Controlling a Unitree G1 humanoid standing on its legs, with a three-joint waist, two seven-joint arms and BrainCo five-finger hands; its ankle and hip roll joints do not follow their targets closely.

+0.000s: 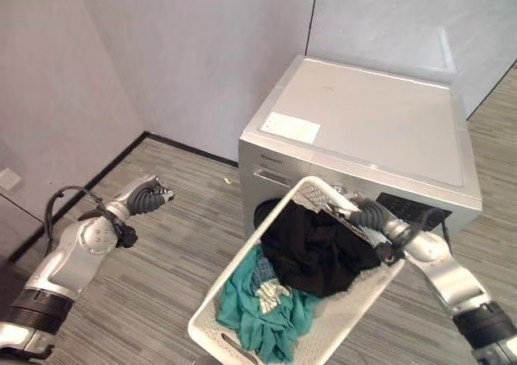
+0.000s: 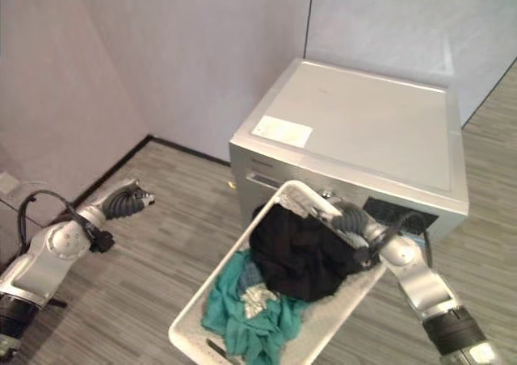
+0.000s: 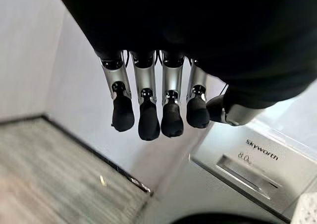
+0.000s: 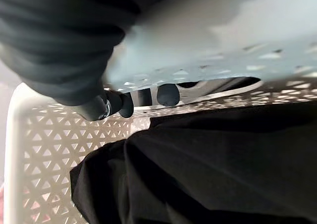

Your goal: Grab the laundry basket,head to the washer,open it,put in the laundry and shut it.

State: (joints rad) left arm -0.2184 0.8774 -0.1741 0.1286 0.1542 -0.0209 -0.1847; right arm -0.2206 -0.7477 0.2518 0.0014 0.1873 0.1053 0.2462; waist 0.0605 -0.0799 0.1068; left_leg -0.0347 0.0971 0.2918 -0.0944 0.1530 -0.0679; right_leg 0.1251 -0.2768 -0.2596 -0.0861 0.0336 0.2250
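A silver front-loading washer [image 1: 371, 115] stands against the back wall. Its dark round door [image 1: 262, 213] is partly hidden behind the basket. The white perforated laundry basket [image 1: 212, 320] hangs tilted in front of it and holds a black garment [image 1: 315, 252] and a teal one [image 1: 262, 304]. My right hand [image 1: 367, 214] is shut on the basket's far rim. In the right wrist view its fingers [image 4: 167, 94] reach through the handle slot above the black garment [image 4: 208, 169]. My left hand [image 1: 149, 197] hovers left of the washer with relaxed fingers [image 3: 148, 105], holding nothing.
The walls meet in a corner to the left of the washer, with a black baseboard [image 1: 178, 145] along the grey plank floor. A small yellowish scrap [image 1: 229, 181] lies on the floor by the washer's left foot. Open floor lies to the washer's left.
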